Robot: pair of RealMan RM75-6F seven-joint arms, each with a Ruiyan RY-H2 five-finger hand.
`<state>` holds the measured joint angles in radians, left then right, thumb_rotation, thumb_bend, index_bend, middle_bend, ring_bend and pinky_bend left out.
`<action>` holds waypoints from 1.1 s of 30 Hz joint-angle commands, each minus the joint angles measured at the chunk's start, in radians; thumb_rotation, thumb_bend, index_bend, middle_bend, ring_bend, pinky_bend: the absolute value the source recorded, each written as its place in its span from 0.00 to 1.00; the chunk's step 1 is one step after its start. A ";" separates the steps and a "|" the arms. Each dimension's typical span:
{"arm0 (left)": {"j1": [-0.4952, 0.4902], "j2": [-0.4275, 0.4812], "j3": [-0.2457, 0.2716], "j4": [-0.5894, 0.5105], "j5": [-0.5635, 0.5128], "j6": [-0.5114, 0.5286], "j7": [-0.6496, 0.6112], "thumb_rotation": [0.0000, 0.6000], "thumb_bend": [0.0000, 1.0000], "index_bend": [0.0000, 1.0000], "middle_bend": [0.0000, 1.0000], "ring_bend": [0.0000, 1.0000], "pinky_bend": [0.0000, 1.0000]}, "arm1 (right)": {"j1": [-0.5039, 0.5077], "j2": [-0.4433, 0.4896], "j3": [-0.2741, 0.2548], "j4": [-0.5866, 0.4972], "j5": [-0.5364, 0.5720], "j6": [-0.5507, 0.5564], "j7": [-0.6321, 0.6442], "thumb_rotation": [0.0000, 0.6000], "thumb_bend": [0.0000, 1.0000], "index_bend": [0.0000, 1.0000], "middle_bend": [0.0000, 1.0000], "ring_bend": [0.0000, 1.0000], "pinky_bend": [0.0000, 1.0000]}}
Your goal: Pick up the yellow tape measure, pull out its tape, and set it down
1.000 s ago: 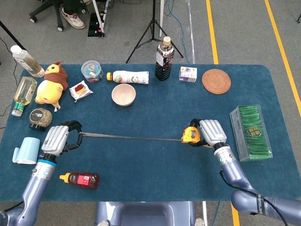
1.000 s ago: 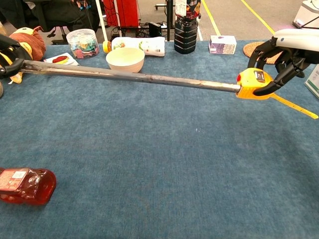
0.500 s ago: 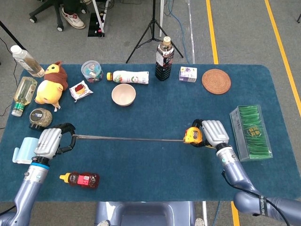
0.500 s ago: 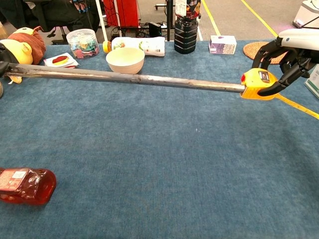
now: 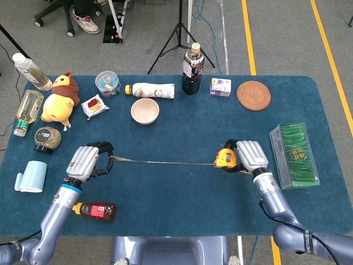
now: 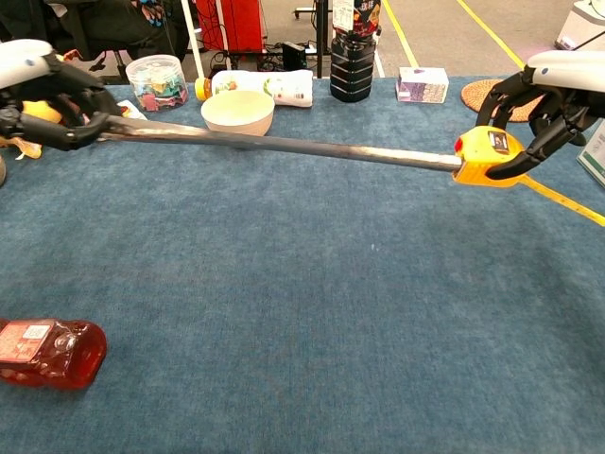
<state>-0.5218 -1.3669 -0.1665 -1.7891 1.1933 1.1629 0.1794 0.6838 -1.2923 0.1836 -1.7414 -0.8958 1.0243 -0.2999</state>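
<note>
The yellow tape measure [image 5: 224, 158] [image 6: 486, 155] is held above the blue table by my right hand [image 5: 248, 155] [image 6: 558, 99], whose fingers wrap its case. Its dark tape [image 5: 165, 162] [image 6: 284, 145] runs out leftward in a straight line to my left hand [image 5: 88, 161] [image 6: 47, 93], which pinches the tape's end. A yellow strap [image 6: 562, 201] trails from the case toward the right edge in the chest view.
A cream bowl [image 5: 145, 111], a white bottle [image 5: 151, 90], a dark bottle [image 5: 192, 69] and a small box [image 5: 220, 86] stand behind the tape. A red bottle [image 5: 95, 210] lies near the front left, a blue cup [image 5: 32, 176] at the left, a green box [image 5: 294, 155] at the right.
My left hand has moved right toward the case, so the pulled-out span of tape is shorter than half a second ago. The right hand and the case have stayed nearly still.
</note>
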 commanded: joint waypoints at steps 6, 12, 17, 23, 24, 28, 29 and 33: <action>-0.109 -0.129 -0.064 0.041 -0.065 -0.069 0.093 0.90 0.50 0.61 0.36 0.32 0.33 | 0.002 -0.009 0.007 -0.010 0.003 0.008 -0.007 0.87 0.32 0.67 0.65 0.75 0.76; -0.184 -0.231 -0.098 0.101 -0.118 -0.104 0.145 0.89 0.48 0.61 0.36 0.32 0.33 | -0.001 -0.010 0.014 -0.027 0.001 0.020 -0.004 0.87 0.32 0.67 0.65 0.75 0.76; -0.229 -0.288 -0.116 0.126 -0.167 -0.125 0.185 0.89 0.28 0.46 0.31 0.20 0.30 | -0.003 -0.012 0.016 -0.036 -0.003 0.025 -0.002 0.87 0.32 0.67 0.65 0.75 0.76; -0.252 -0.299 -0.132 0.112 -0.211 -0.128 0.205 0.88 0.18 0.26 0.14 0.04 0.26 | -0.004 -0.011 0.017 -0.034 -0.005 0.023 0.003 0.87 0.32 0.67 0.65 0.75 0.76; -0.253 -0.299 -0.133 0.110 -0.209 -0.125 0.203 0.88 0.18 0.24 0.13 0.04 0.25 | -0.004 -0.012 0.017 -0.032 -0.006 0.022 0.003 0.87 0.32 0.67 0.65 0.75 0.76; -0.244 -0.282 -0.132 0.095 -0.198 -0.107 0.189 0.87 0.18 0.20 0.11 0.02 0.25 | -0.006 -0.012 0.016 -0.026 -0.009 0.019 0.008 0.87 0.32 0.67 0.65 0.75 0.76; -0.239 -0.272 -0.129 0.088 -0.193 -0.101 0.184 0.87 0.18 0.20 0.11 0.01 0.24 | -0.006 -0.012 0.015 -0.024 -0.011 0.017 0.009 0.87 0.32 0.67 0.65 0.75 0.76; -0.205 -0.218 -0.116 0.051 -0.173 -0.071 0.162 0.87 0.17 0.20 0.11 0.01 0.24 | -0.008 -0.012 0.011 -0.014 -0.015 0.013 0.012 0.88 0.32 0.67 0.65 0.75 0.76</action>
<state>-0.7437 -1.6087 -0.2901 -1.7193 1.0104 1.0783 0.3544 0.6758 -1.3043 0.1957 -1.7563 -0.9099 1.0382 -0.2879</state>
